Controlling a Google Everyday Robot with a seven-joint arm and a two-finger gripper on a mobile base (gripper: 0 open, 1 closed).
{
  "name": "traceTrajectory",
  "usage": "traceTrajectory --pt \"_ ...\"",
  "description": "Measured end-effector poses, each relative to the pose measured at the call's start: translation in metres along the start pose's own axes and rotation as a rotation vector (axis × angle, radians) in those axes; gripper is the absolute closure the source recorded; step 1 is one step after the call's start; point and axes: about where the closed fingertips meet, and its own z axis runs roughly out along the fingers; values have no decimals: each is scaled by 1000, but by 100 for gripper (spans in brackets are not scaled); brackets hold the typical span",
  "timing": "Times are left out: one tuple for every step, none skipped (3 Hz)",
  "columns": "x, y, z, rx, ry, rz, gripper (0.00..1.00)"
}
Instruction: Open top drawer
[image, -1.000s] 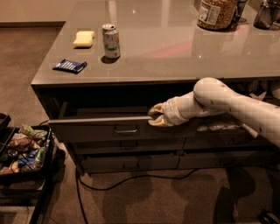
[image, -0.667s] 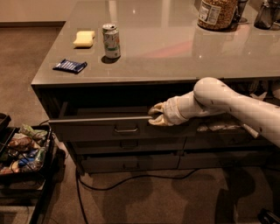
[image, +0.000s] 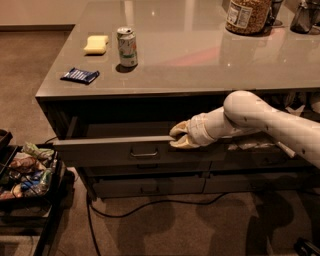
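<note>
The top drawer (image: 110, 149) is a wide dark grey drawer under the counter, pulled partly out, with a small metal pull (image: 144, 153) at its centre. A strip of its inside shows in shadow behind the front panel. My gripper (image: 178, 138) is at the upper edge of the drawer front, just right of the pull. The white arm (image: 260, 120) reaches in from the right.
On the counter (image: 200, 55) stand a drink can (image: 127, 46), a yellow sponge (image: 96, 44), a blue packet (image: 80, 75) and a jar (image: 246, 15). Lower drawers (image: 150, 186) sit below. A bin of snacks (image: 27, 172) stands at left. A cable (image: 150, 205) lies on the carpet.
</note>
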Motion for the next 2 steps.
traceTrajectory --pt "-4 20 -4 -10 -7 24 100" --pt "-6 20 -7 -10 -7 24 100"
